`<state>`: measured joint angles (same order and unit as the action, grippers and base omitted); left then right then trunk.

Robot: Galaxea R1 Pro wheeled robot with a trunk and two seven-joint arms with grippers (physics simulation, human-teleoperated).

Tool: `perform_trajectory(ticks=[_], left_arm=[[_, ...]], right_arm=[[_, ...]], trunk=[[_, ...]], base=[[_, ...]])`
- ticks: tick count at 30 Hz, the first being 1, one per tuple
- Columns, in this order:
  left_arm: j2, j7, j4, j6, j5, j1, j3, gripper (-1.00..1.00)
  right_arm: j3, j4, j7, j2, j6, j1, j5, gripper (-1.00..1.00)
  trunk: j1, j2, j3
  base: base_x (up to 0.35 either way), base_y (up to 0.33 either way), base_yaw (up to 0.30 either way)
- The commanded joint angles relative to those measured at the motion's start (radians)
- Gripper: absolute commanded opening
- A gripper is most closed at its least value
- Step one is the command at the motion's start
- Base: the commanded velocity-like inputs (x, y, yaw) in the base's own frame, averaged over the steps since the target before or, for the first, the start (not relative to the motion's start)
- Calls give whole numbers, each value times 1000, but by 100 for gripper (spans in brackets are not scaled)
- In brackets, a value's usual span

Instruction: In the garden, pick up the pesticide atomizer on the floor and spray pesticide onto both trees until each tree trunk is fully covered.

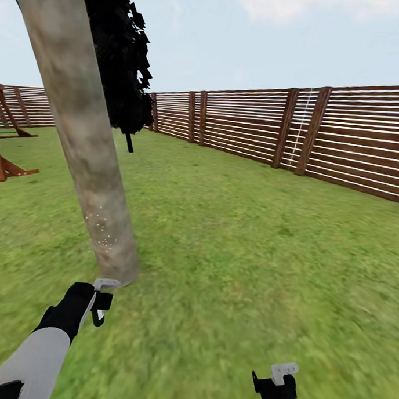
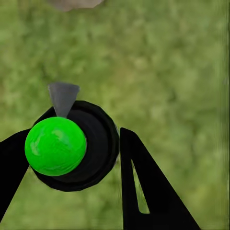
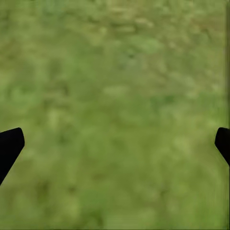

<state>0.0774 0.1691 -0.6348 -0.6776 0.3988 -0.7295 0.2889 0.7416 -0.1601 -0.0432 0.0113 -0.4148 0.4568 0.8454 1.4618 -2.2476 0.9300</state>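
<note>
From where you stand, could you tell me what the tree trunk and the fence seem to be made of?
Tree trunk: smooth bark by the look, matte grey-beige mottled with brown, white specks low down. Fence: apparently wood, brown horizontal slats between darker posts, dull finish.

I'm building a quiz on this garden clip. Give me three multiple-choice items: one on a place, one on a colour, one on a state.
1. Where is the trunk relative to the left hand?
A. just ahead of it
B. far off by the fence
C. behind the robot

2. What colour is the atomizer's round top?
A. red
B. bright green
C. white

3. How is the right hand?
A. shut on a can
B. open over grass
C. pressed on the fence

Answers: 1 A, the head view puts the trunk's base right beyond the hand. 2 B, the left wrist view shows a green ball on a black body between the fingers. 3 B, its fingers sit wide apart with only grass between.
</note>
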Motion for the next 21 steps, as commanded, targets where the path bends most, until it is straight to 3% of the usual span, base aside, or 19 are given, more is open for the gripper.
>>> perform_trajectory(ticks=[1,14,21], left_arm=[[-1,9,-2,-4,11,-1,4,-100],[3,9,-2,-4,12,-1,5,-100],[5,9,-2,-4,12,-1,6,-100]], right_arm=[[9,-1,-4,0,-2,0,5,100],[9,-3,-4,-1,-2,0,4,100],[9,-3,-4,-1,-2,0,4,100]], trunk=[[0,0,1],[0,0,1],[0,0,1]], base=[[207,-225,1],[178,-232,1],[147,-248,221]])
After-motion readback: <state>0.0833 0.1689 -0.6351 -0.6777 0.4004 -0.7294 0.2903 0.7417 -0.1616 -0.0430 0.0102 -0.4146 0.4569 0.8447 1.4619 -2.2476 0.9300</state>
